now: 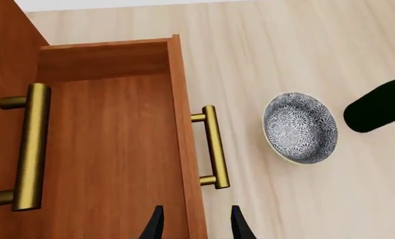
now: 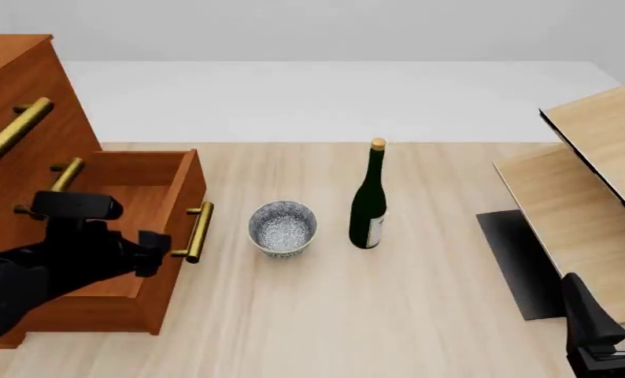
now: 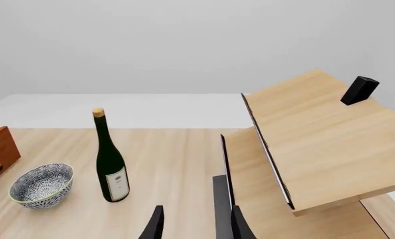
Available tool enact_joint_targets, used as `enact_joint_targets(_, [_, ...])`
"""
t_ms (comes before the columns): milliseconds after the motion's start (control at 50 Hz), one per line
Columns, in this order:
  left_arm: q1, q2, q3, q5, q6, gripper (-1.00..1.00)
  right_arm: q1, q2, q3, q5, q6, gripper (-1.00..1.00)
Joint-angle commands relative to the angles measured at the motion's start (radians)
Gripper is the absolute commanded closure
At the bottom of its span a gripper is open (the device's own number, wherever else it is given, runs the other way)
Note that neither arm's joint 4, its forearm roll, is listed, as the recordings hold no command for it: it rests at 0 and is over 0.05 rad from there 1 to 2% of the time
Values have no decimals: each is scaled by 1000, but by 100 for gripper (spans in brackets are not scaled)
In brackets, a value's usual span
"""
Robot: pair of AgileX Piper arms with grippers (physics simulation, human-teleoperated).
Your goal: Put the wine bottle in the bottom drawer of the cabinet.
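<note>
The wine bottle (image 2: 368,206) stands upright near the middle of the desk (image 2: 397,315) — slim dark green glass, gold foil cap, white label low on its body — with the speckled bowl (image 2: 283,227) just beside it, apart. The bottom drawer (image 2: 134,236) of the cabinet (image 2: 19,94) at the desk's left edge is pulled out, its brass handle (image 2: 197,231) facing the bowl. My left gripper (image 1: 196,224) hangs over the drawer's front wall, fingers parted, holding nothing. My right gripper (image 3: 195,225) — likewise parted and empty — sits by the near right corner, well apart from the bottle.
</note>
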Motion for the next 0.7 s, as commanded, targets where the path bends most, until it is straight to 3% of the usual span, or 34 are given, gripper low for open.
enact_joint_targets(20, [-4, 24, 17, -33, -7, -100, 1, 1, 0, 1, 0, -100])
enact_joint_targets(700, [-32, 152, 78, -183, -50, -100, 3, 2, 0, 6, 0, -100])
